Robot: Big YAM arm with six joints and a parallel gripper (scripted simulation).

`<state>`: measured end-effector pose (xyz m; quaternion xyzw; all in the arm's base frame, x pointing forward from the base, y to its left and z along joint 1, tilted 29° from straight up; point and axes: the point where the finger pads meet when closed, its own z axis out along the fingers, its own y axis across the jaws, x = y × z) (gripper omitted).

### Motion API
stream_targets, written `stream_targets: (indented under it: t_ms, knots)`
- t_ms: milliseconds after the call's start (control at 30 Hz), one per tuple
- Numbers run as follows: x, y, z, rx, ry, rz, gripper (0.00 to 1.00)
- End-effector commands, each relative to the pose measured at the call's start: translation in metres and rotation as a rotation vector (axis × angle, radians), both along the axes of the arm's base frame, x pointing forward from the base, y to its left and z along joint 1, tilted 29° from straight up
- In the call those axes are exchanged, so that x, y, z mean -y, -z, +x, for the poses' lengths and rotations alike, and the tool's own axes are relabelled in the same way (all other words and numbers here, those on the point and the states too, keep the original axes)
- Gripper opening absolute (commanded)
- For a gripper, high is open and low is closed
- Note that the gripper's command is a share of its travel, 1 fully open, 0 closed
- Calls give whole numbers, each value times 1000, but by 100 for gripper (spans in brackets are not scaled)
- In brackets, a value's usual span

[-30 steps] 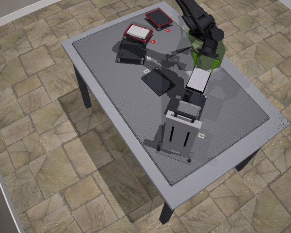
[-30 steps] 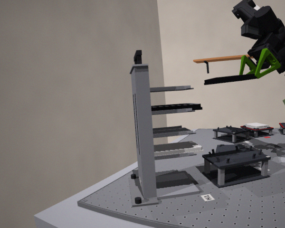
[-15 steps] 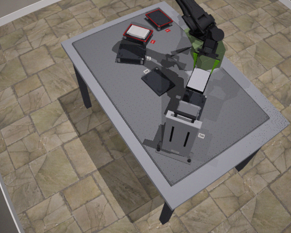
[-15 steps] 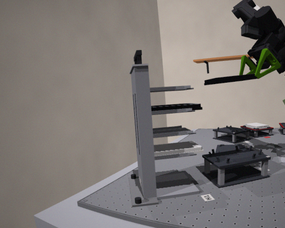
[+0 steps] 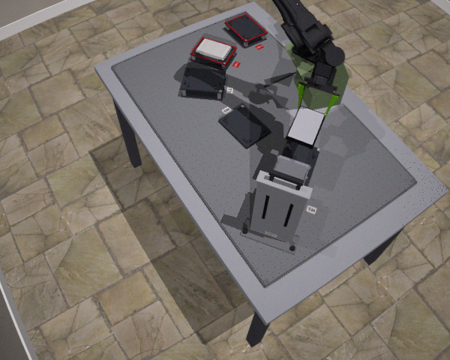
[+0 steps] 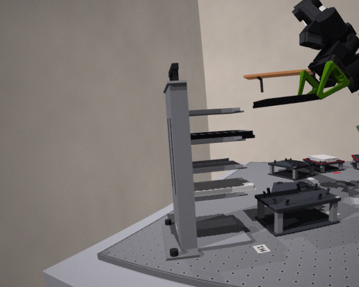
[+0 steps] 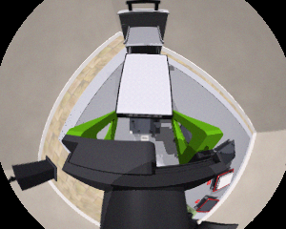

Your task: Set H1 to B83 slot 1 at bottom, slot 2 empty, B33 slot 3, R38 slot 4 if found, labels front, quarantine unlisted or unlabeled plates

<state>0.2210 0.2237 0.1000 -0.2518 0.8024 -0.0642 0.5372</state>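
The plate hotel H1 (image 5: 281, 211) (image 6: 179, 167) stands near the table's front. Its top shelf (image 6: 213, 113) is bare. The shelf below it holds a black plate (image 6: 221, 134) that juts out at the front. The lowest shelf holds a white plate (image 6: 224, 189). My gripper (image 5: 314, 110) (image 6: 312, 94) (image 7: 144, 114) is shut on a plate (image 5: 303, 125) (image 6: 285, 100) (image 7: 143, 86) with a pale top and dark edge. It holds the plate in the air in front of the hotel, a little above the top shelf, with a gap between them. The plate tilts slightly down toward the hotel.
A raised black nest (image 6: 297, 200) (image 5: 301, 153) stands under the held plate, before the hotel. A flat black nest (image 5: 244, 125) lies to its left. Further back are a black nest (image 5: 202, 81) (image 6: 292, 165), a red-rimmed nest with a white plate (image 5: 214, 49) (image 6: 323, 158), and a bare red-rimmed nest (image 5: 245, 28).
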Motion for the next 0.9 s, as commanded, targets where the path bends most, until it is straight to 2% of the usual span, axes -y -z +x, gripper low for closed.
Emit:
stream_targets:
  t_ms: [0,133,267,333,400,500,600,700,767,867]
  knots:
    - [-22,-25,12,29,-1,53,86]
    - [-17,-19,14,23,-1,36,86]
    - [-25,-28,20,30,-1,52,86]
    - [-19,-20,19,23,-1,33,86]
    - [-25,-27,23,29,-1,48,86]
    - [-21,-22,22,25,-1,36,86]
    - [-28,-30,27,32,-1,51,86]
    - [-23,-23,27,25,-1,34,86]
    - [-30,-31,31,32,-1,49,86]
    - [-30,-30,33,31,-1,46,86]
